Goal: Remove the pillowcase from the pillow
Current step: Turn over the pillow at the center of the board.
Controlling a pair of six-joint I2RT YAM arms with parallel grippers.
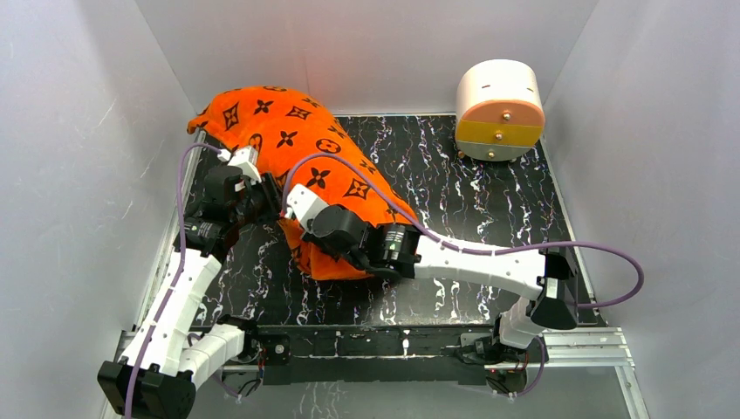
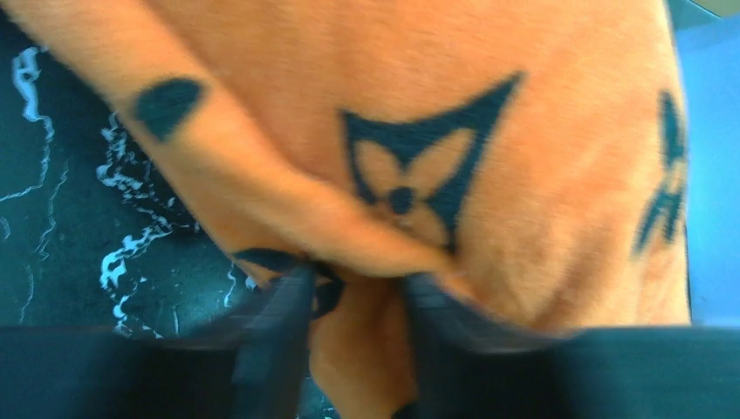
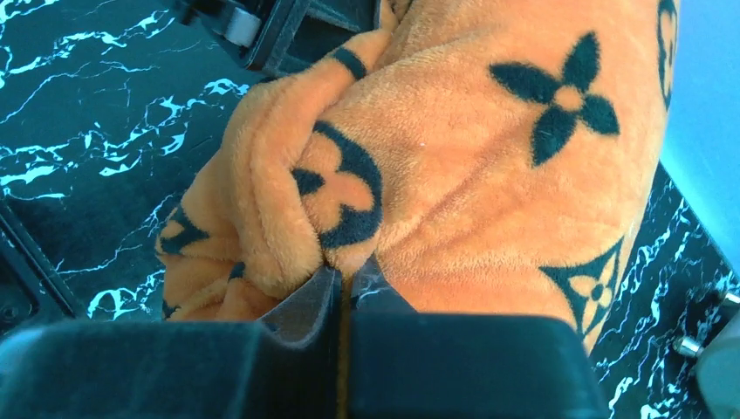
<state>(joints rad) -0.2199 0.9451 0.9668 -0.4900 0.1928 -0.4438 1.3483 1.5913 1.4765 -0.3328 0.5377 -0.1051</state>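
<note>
The orange pillowcase (image 1: 292, 140), printed with dark flower and diamond motifs, lies slantwise across the left half of the black marbled table (image 1: 471, 201). It bulges full, and the pillow is hidden inside it. My left gripper (image 1: 262, 199) is at its left side, partly open around a fold of pillowcase (image 2: 454, 131) that hangs between the fingers (image 2: 279, 323). My right gripper (image 1: 294, 207) reaches in from the right, close beside the left one. In the right wrist view the right gripper (image 3: 346, 272) has its jaws almost together, pinching a plush ridge of the pillowcase (image 3: 489, 175).
A round cream drawer box (image 1: 499, 109) with orange and yellow drawer fronts stands at the back right corner. White walls close in the table on the left, back and right. A metal rail (image 1: 576, 345) runs along the near edge by the arm bases.
</note>
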